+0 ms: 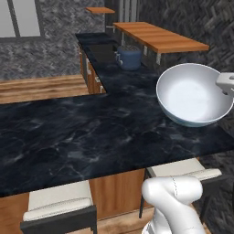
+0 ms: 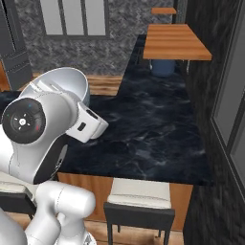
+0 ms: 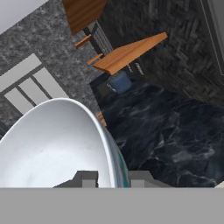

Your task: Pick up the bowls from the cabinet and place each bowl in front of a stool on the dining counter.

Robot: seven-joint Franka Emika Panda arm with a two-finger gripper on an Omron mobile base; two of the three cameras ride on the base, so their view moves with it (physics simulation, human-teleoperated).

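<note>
My gripper (image 3: 113, 178) is clenched on the rim of the white bowl (image 1: 194, 93), holding it tilted in the air over the black table (image 1: 91, 132). Below me stands a stool (image 1: 183, 170); far ahead sits a blue-grey pot (image 1: 129, 57).

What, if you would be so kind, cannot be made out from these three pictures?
- The bowl: its patterned outside faces away in the left base view; the arm covers most of it in the right base view.
- The jaws' contact on the rim: cut off by the bottom band in the hand view.
- The second bowl: its whereabouts cannot be told.
- The blue-grey pot: too small to see any contents.
- The stools: legs cut off by the bottom edge.
</note>
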